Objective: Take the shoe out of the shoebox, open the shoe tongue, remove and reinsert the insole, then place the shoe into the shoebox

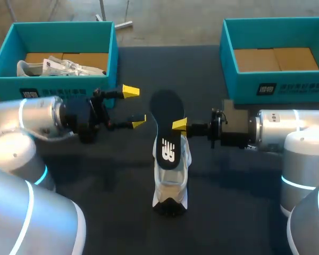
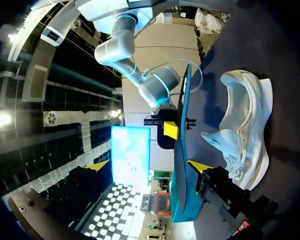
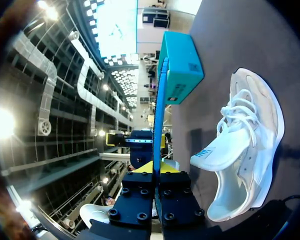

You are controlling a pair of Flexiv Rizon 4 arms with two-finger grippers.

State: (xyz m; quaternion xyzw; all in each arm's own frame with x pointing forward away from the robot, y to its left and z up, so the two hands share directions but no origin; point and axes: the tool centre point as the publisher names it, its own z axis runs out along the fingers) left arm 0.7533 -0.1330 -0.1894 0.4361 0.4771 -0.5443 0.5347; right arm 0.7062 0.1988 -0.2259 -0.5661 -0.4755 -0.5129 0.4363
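Overhead, my right tool (image 1: 179, 125) gripped the dark foam insole (image 1: 167, 135) by its edge, above the white lace-up shoe (image 1: 171, 180) that stood on the dark worktop (image 1: 95, 180). My left tool (image 1: 135, 106) hung wide just beside the insole. Two teal shoeboxes (image 1: 58, 85) (image 1: 287, 85) sat along the far edge.

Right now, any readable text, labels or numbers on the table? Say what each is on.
On the insole: white logo mark, no legible words.
On the right shoebox front: white label, too small to read.
On the left shoebox front: same, too small.
On the shoe tongue: blue print, blurred.
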